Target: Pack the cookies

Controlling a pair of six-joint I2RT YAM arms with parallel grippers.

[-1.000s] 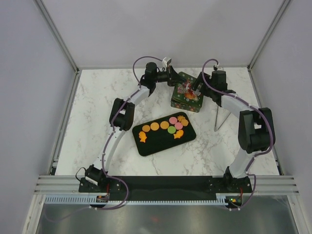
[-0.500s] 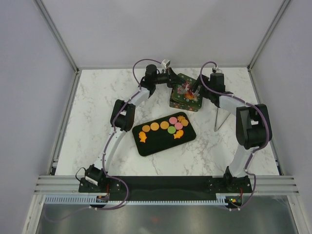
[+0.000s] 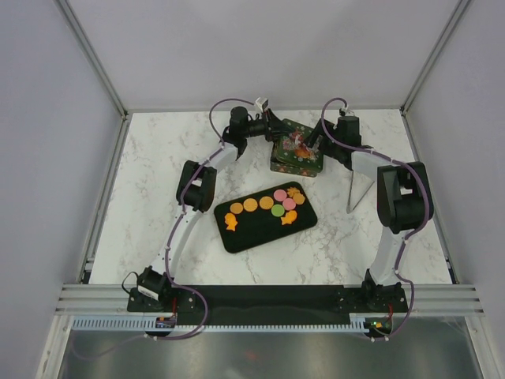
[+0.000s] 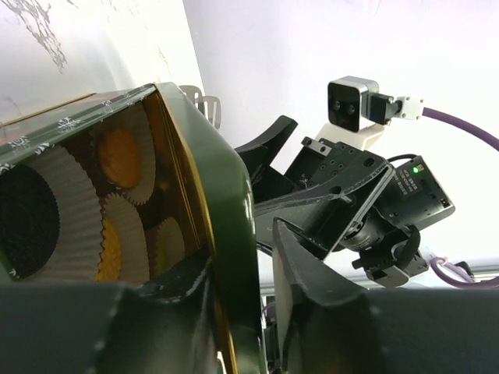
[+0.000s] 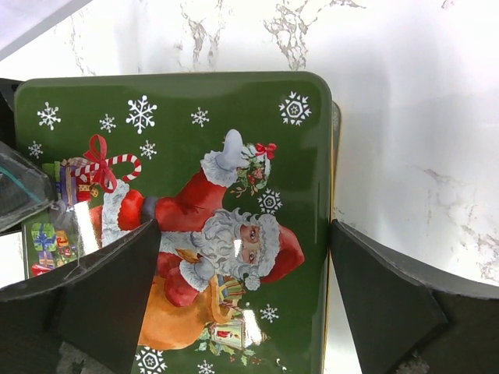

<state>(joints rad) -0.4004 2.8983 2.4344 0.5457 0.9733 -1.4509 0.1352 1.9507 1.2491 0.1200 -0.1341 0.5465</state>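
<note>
Several cookies [image 3: 268,207], orange, pink and green, lie on the black tray [image 3: 245,237] at mid table. Behind it stands a green Christmas tin [image 3: 298,151]. My left gripper [image 3: 272,136] is at its left edge, my right gripper [image 3: 314,142] over its right side. In the left wrist view the green lid [image 4: 226,202] is tilted up between the jaws of the left gripper [image 4: 242,257], with a slit of light beside the right finger [image 4: 312,304]. Under it are white paper cups [image 4: 70,210] holding an orange cookie [image 4: 121,156] and a black cookie [image 4: 23,218]. The right gripper [image 5: 242,296] stands wide open over the Santa lid [image 5: 195,156].
A pair of metal tongs lies right of the tin. Grey walls close the marble table [image 3: 158,174] on three sides. In the left wrist view the right arm's wrist camera [image 4: 355,101] sits just beyond the lid.
The tin and both grippers have shifted a little left and back. The left jaws have widened slightly round the lid's rim.
</note>
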